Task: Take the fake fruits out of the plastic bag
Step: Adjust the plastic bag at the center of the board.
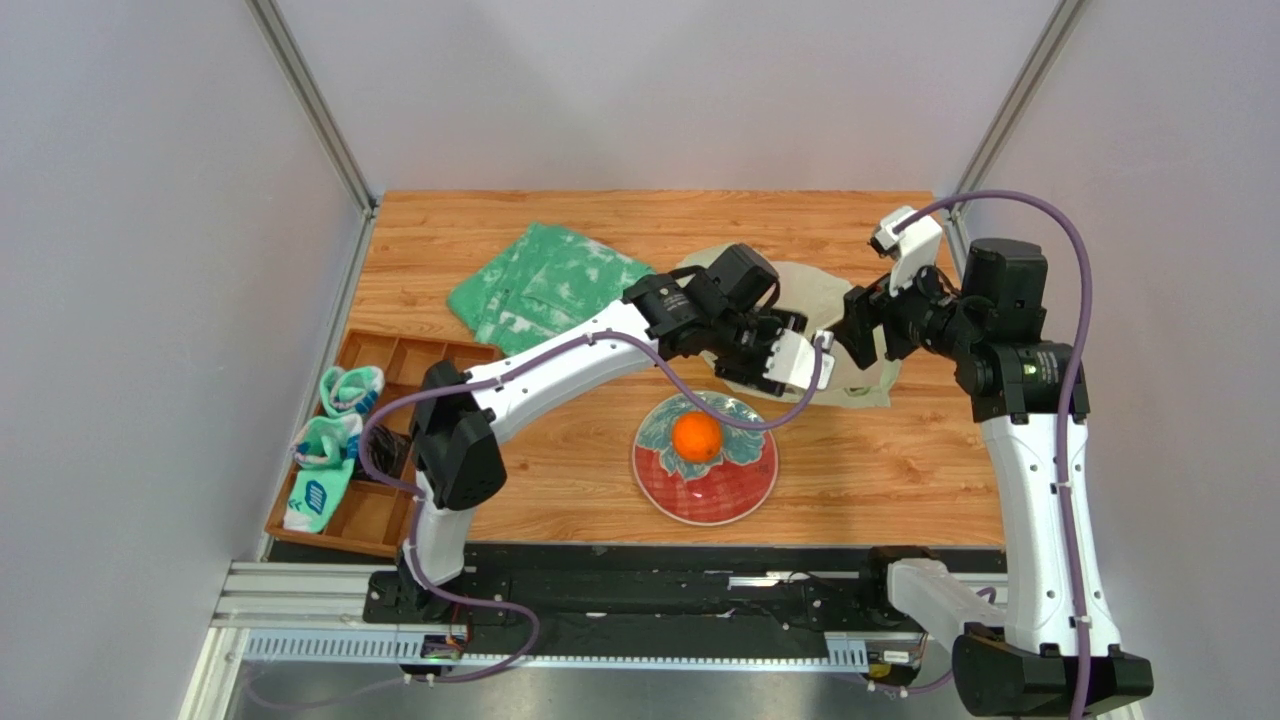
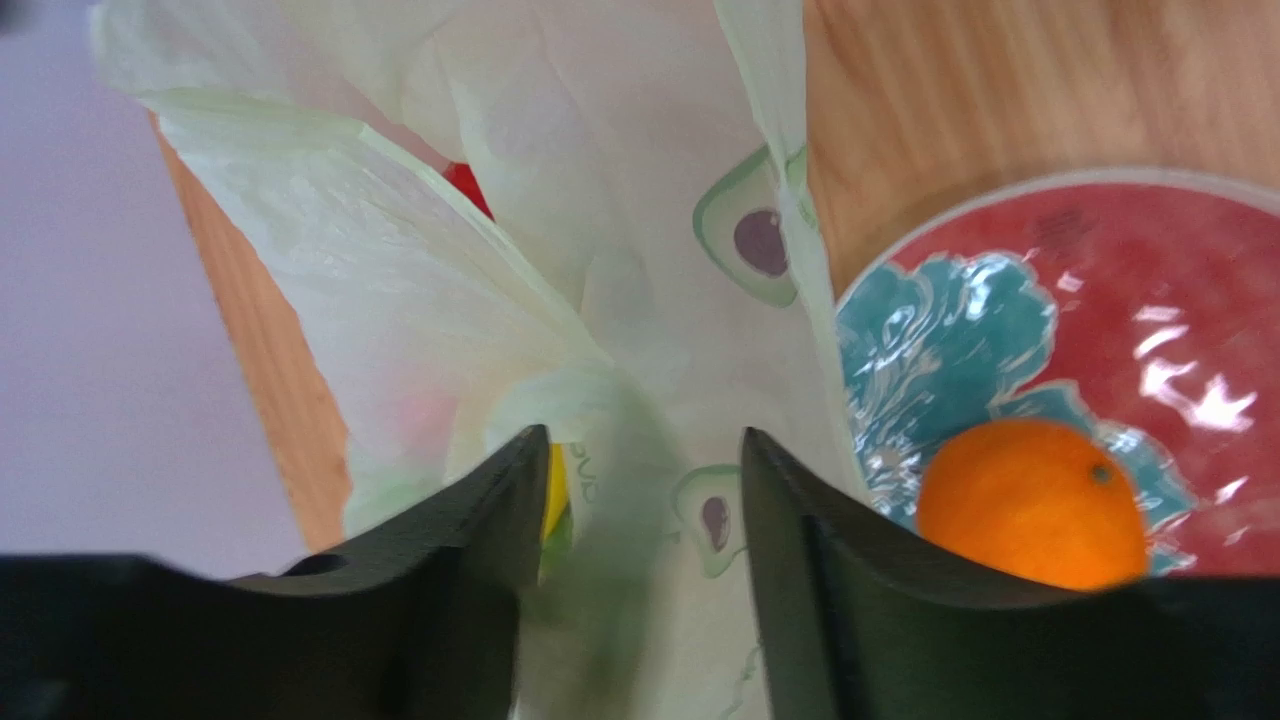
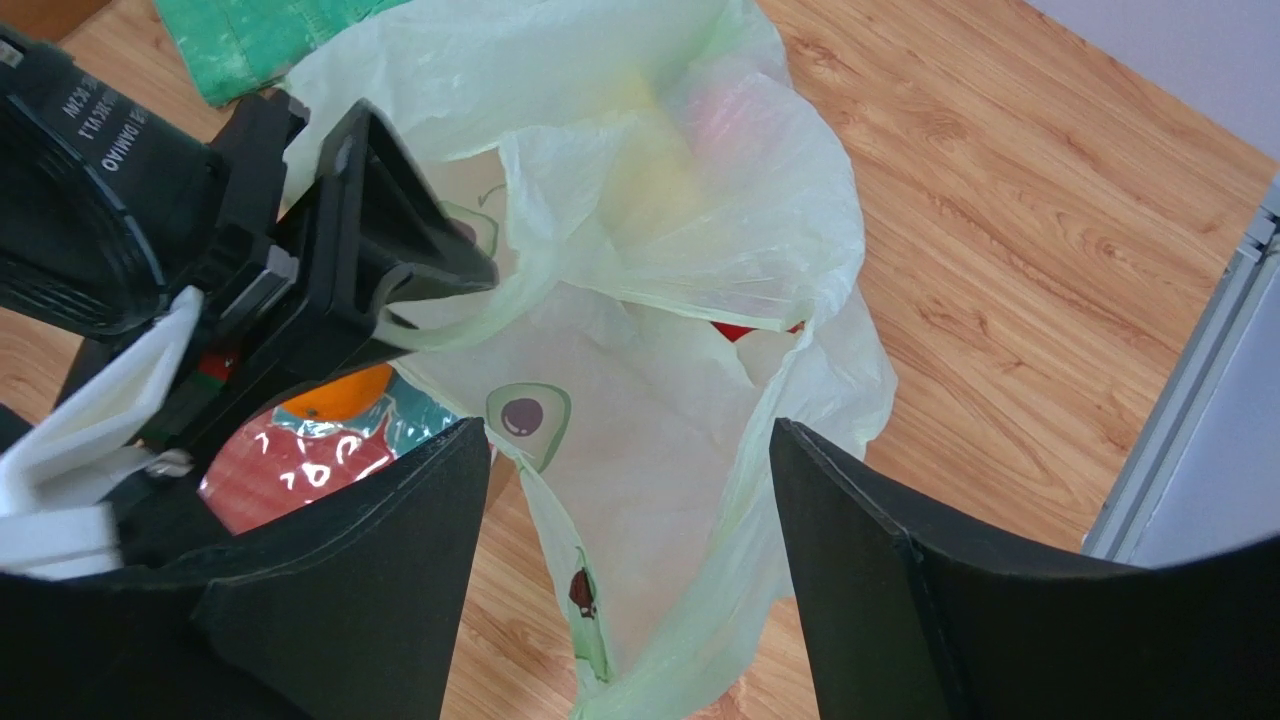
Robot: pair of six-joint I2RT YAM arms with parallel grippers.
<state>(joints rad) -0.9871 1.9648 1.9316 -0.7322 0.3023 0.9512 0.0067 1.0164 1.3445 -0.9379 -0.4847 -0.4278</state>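
Right gripper (image 3: 628, 438), jaws apart, over the plastic bag (image 3: 661, 195) — left gripper (image 3: 376, 300) at its edge.

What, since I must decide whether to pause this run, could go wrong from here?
The left gripper stands open astride loose film of the thin translucent pale-green plastic bag; closing may pinch only film. The bag rests beside the red, teal-flowered plate; tugging it might roll the glossy orange plastic fruit off.
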